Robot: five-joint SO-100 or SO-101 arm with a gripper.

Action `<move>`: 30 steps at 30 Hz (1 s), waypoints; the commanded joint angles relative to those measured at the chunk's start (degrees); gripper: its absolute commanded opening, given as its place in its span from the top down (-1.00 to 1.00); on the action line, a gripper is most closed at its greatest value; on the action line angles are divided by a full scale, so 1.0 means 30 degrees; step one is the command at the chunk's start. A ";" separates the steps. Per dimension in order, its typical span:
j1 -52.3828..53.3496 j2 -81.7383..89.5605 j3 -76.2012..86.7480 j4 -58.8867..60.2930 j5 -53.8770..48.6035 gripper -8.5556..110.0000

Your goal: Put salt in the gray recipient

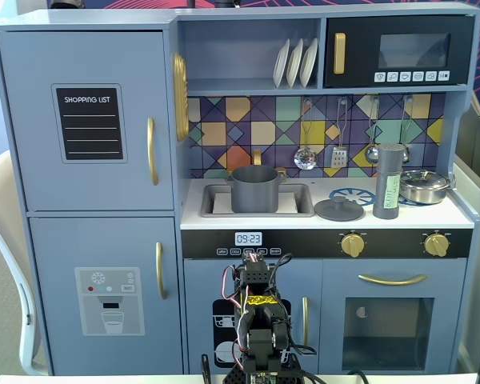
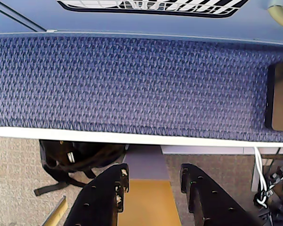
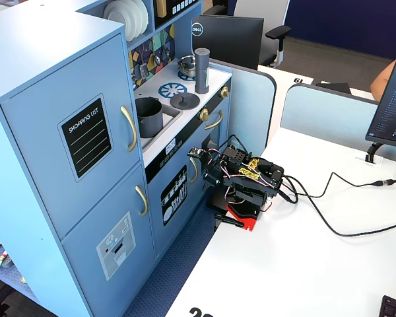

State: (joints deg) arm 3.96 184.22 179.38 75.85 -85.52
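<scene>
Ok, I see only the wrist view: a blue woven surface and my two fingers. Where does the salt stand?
Observer: The salt stands upright on the counter, right of the sink in a fixed view.
Operator: And the gray pot?
Observer: The gray pot sits in the sink, with no lid on it.
Operator: Is something between them?
Observer: Yes, a flat gray lid lies on the counter between them.

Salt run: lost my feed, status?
Hand open, empty, folded low. Salt upright on counter, right of lid. Gray pot in sink, path clear.
</scene>
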 commanded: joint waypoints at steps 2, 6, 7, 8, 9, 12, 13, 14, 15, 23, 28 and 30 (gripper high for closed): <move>-0.0381 0.0088 -0.0264 0.0000 -0.0410 0.84; -0.0322 0.0088 -0.0264 0.0059 -0.0820 0.85; -0.0322 0.0088 -0.0264 0.0059 -0.0850 0.85; -0.0322 0.0088 -0.0264 0.0059 -0.0850 0.85; -0.0322 0.0088 -0.0264 0.0059 -0.0850 0.85; -0.0293 0.0088 -0.0264 0.0059 -0.0820 0.85; -0.0293 0.0088 -0.0264 0.0059 -0.0820 0.85; -0.0322 0.0088 -0.0264 0.0059 -0.0732 0.85; -0.0381 0.0088 -0.0293 0.0029 -0.0264 0.85; 0.0059 -0.0820 -0.3604 -0.1230 0.0498 0.85; 0.1846 -0.1992 -0.6504 -0.2842 0.0322 0.85; 0.3135 -0.1904 -0.7412 -0.3311 -0.0117 0.85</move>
State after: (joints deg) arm 8.26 179.65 165.50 68.64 -84.64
